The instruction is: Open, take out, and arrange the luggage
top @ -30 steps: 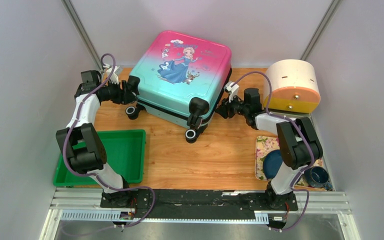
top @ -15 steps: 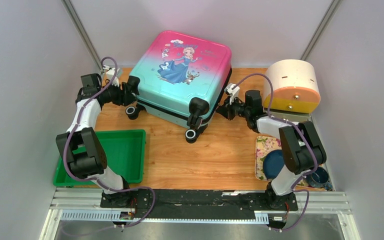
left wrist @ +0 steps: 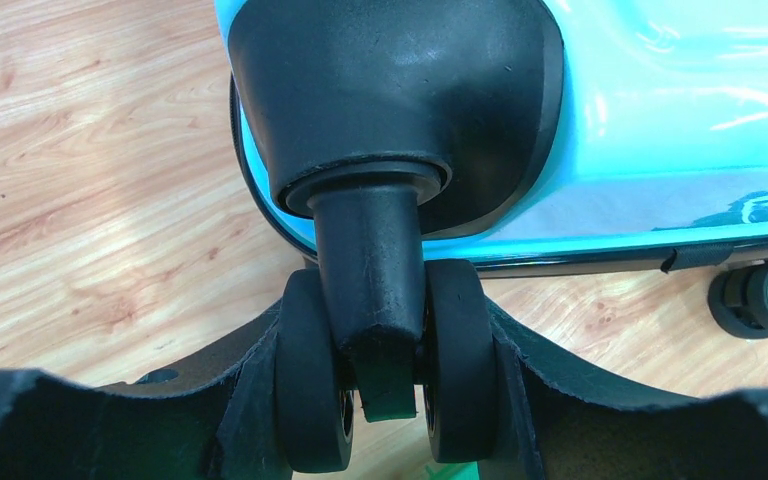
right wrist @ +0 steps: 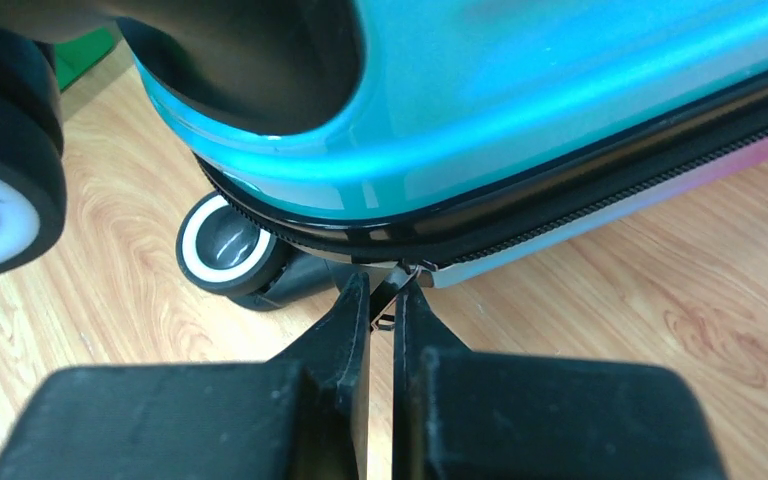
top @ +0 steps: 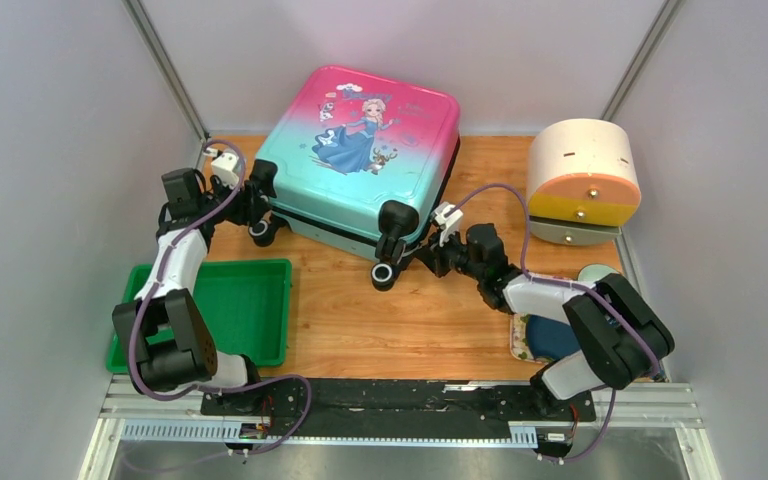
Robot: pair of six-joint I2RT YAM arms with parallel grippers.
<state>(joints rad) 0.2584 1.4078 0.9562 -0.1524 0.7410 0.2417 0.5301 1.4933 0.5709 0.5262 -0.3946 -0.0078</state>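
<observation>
Now the right pincer (right wrist: 382, 292) has slid to a corner of the suitcase (top: 365, 150) and pinches the zipper pull (right wrist: 400, 285). The left pincer (left wrist: 385, 395) grips a black wheel (left wrist: 305, 385). The suitcase lies shut on the counter (top: 440, 310).

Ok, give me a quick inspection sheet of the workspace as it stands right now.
Surface: wooden table, middle bare.
Job's things: luggage lying flat at the far side, shell shut, wheels towards the arms.
Clutter: green tray near left; cream-and-orange round container far right; floral tray near right, mostly hidden by the right arm.
Grippers: left gripper clamped on a caster wheel; right gripper shut on the zip pull at the near corner.
Cables: purple cables looped along both arms, no snag seen.
Surroundings: grey walls on three sides; metal rail at the near edge.
</observation>
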